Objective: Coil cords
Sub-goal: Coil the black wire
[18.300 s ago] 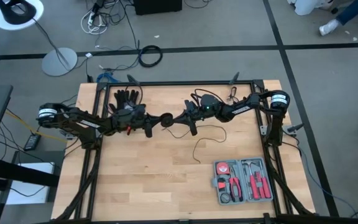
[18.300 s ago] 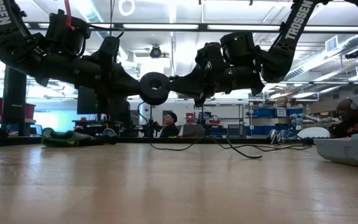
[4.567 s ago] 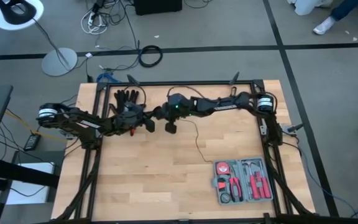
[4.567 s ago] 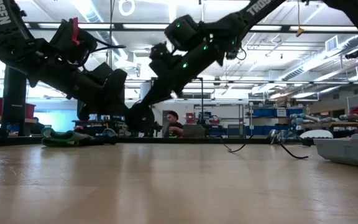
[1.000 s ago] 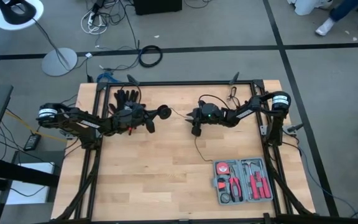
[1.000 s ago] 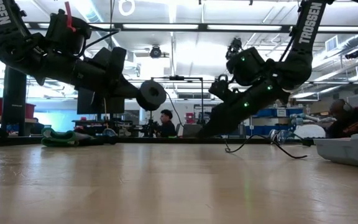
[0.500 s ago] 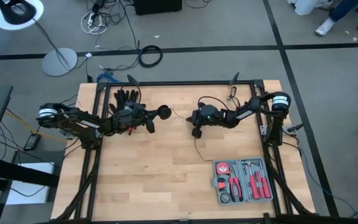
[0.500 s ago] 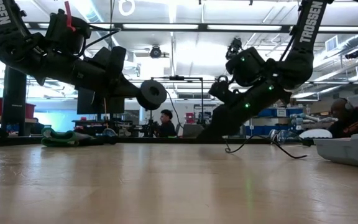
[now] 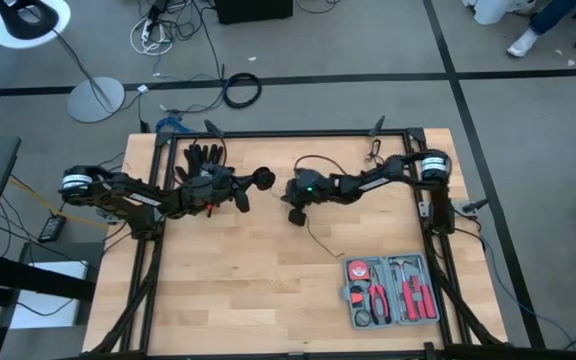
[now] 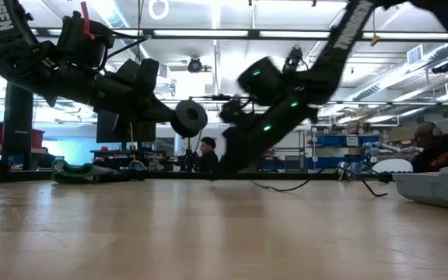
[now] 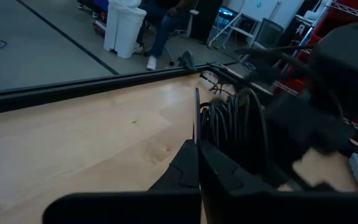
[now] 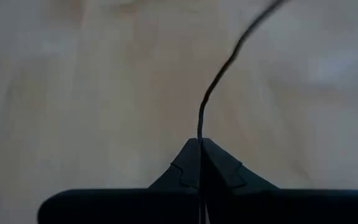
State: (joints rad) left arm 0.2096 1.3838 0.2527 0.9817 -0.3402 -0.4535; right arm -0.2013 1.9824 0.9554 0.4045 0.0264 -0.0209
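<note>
The right gripper is pinched shut on the long, very thin black wire just above the pale wooden tabletop, while the left gripper is clamped on the small round black disc with the coiled turns bunched beside its fingers, held clear of the table. The wire is so thin that it could slide out between the right jaws if pulled taut. A hard tug could also drag the wound loops off the left side, and the slack tail trailing toward the grey case of red-handled tools might snag there.
</note>
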